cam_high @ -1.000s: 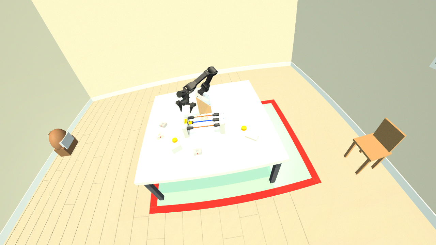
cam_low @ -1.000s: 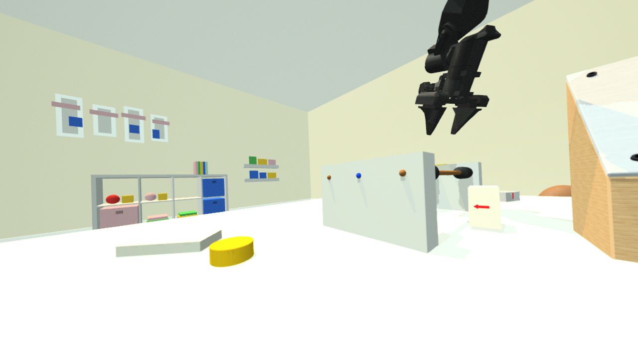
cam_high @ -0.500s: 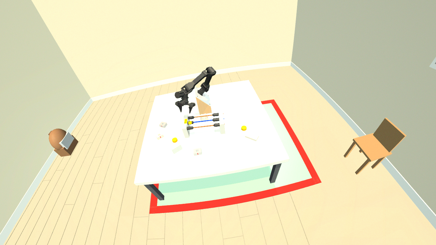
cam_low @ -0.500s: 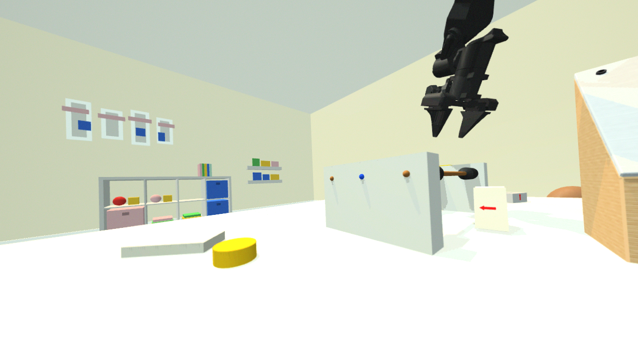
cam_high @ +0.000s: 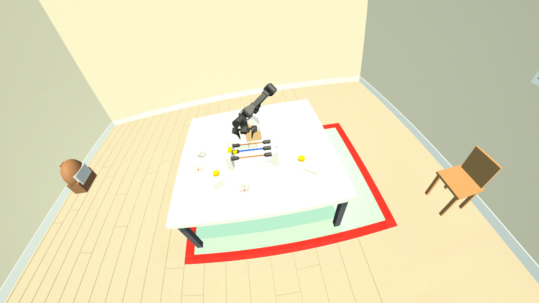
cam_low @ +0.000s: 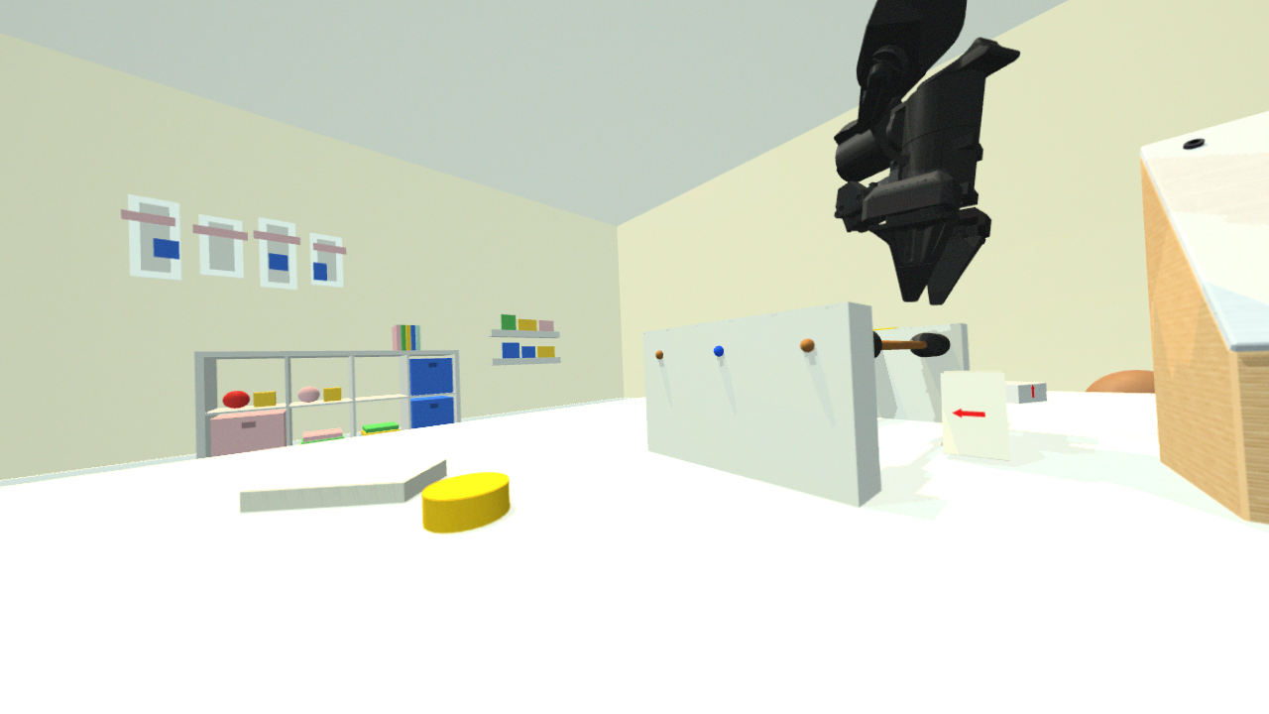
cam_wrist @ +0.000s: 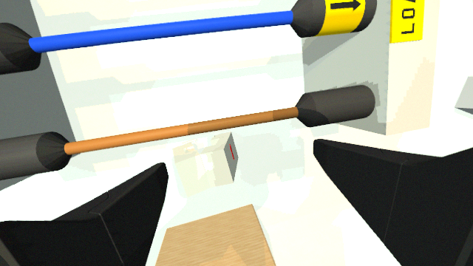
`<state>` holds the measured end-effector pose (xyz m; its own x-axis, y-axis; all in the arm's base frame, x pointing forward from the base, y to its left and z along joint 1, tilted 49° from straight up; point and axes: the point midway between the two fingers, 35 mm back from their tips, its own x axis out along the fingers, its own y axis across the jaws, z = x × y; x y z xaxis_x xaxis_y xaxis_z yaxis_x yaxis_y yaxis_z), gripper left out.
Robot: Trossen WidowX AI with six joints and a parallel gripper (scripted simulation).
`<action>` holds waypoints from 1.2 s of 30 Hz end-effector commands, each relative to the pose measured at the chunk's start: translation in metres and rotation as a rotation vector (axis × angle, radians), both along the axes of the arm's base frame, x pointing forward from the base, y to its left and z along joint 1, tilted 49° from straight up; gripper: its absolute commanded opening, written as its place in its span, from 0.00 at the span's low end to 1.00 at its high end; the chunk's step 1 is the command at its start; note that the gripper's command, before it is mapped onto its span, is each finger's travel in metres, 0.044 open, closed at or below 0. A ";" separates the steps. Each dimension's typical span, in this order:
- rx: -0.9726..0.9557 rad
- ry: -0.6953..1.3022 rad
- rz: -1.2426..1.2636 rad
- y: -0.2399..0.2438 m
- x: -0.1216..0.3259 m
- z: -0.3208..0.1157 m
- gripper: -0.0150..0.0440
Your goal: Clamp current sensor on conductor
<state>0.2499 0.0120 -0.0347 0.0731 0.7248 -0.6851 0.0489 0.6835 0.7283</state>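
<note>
sensor [cam_low: 974, 416] [cam_wrist: 222, 162] upright, wooden block [cam_high: 254, 134] [cam_low: 1198, 355] [cam_wrist: 218, 240] near, copper rod [cam_high: 251, 143] [cam_low: 903, 344] [cam_wrist: 185, 131] beside

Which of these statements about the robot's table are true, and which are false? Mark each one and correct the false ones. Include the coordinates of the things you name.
1. The tool [cam_high: 246, 136] [cam_low: 924, 299] [cam_wrist: 242, 157] is open. True.
2. The LOAD marker [cam_high: 230, 150] [cam_wrist: 406, 21] is green. False: it is yellow.
3. The blue conductor [cam_high: 250, 150] [cam_wrist: 162, 31] runs between two copper-coloured ones. True.
4. The current sensor [cam_low: 974, 434] [cam_wrist: 223, 166] is clamped round the blue conductor. False: it stands on the table, off that conductor.
5. In the exterior view, a yellow disc [cam_high: 301, 158] [cam_low: 465, 504] lies near a flat pale block [cam_high: 310, 170] [cam_low: 323, 497]. True.
6. The chair [cam_high: 460, 180] stands on the red-bordered rug [cam_high: 377, 192]. False: it stands off the rug.
</note>
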 end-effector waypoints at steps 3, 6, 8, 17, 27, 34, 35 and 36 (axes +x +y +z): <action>0.040 -0.021 0.177 0.040 -0.039 0.017 1.00; 0.040 -0.021 0.177 0.040 -0.039 0.017 1.00; 0.040 -0.021 0.177 0.040 -0.039 0.016 1.00; 0.037 -0.021 0.176 0.049 -0.039 0.007 1.00; 0.036 -0.021 0.176 0.062 -0.039 -0.004 1.00; 0.038 -0.021 0.176 0.071 -0.040 -0.011 1.00; 0.038 -0.021 0.176 0.072 -0.040 -0.012 1.00; 0.038 -0.021 0.176 0.073 -0.040 -0.013 1.00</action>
<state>0.2159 0.0802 -0.0428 -0.0296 0.7486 -0.6623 -0.1042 0.6567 0.7469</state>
